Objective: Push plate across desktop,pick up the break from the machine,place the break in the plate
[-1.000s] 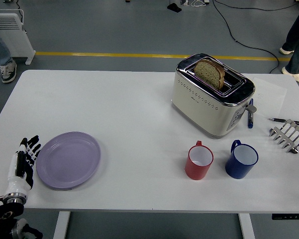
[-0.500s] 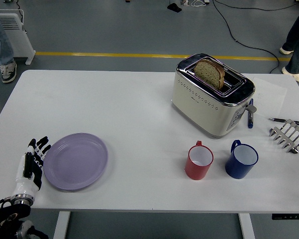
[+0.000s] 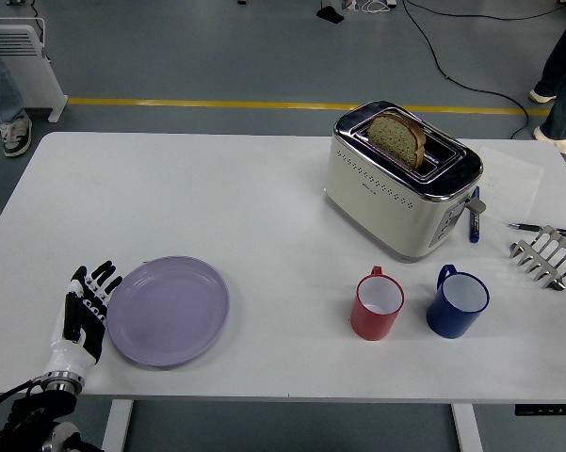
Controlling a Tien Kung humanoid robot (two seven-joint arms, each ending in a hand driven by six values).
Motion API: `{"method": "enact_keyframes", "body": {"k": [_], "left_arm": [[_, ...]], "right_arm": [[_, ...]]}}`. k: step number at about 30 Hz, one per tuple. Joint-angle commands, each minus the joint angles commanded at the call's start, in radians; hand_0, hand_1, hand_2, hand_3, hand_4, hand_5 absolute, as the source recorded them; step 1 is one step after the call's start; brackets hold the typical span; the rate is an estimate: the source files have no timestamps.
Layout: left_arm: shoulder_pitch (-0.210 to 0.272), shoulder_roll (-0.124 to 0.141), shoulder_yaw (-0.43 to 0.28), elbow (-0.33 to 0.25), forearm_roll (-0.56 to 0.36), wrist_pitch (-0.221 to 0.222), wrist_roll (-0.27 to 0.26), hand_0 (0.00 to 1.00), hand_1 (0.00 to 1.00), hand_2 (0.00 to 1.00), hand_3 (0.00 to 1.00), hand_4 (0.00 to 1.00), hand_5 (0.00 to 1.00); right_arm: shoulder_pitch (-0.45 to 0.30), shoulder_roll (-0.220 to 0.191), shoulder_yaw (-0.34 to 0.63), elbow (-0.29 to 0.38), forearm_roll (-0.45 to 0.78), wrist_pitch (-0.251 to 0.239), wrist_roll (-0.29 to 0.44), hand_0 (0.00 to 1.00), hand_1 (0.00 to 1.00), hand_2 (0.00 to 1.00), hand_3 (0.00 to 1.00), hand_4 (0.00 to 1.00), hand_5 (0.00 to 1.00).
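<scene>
Head view: the left hand (image 3: pixel 85 311), fingers open and spread apart, holding nothing, touches the left rim of the purple plate (image 3: pixel 168 311) at the near left of the table (image 3: pixel 217 188). Both have shifted rightward since half a second ago. Far right, the bread slice (image 3: pixel 396 137) stands in the toaster (image 3: pixel 402 179), unmoved, as are the red mug (image 3: pixel 376 304) and blue mug (image 3: pixel 457 301).

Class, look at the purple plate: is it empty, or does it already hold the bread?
Empty. The purple plate shows only bare surface; the bread stands in the toaster slot.
</scene>
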Motion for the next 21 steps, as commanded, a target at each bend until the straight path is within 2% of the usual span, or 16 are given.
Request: {"method": "enact_keyframes", "body": {"k": [8, 21], "left_arm": [[-0.001, 0.000, 0.038, -0.009, -0.085, -0.037, -0.003, 0.828, 0.828, 0.860, 0.766, 0.583, 0.998], [-0.009, 0.000, 0.092, -0.003, -0.138, -0.070, 0.006, 0.813, 0.815, 0.840, 0.763, 0.582, 0.998]], "right_arm": [[0.003, 0.001, 0.000, 0.000, 0.000, 0.000, 0.000, 0.739, 0.719, 0.714, 0.713, 0.494, 0.524], [0.007, 0.002, 0.007, 0.002, 0.004, 0.002, 0.001, 0.738, 0.719, 0.713, 0.714, 0.493, 0.524]]}}
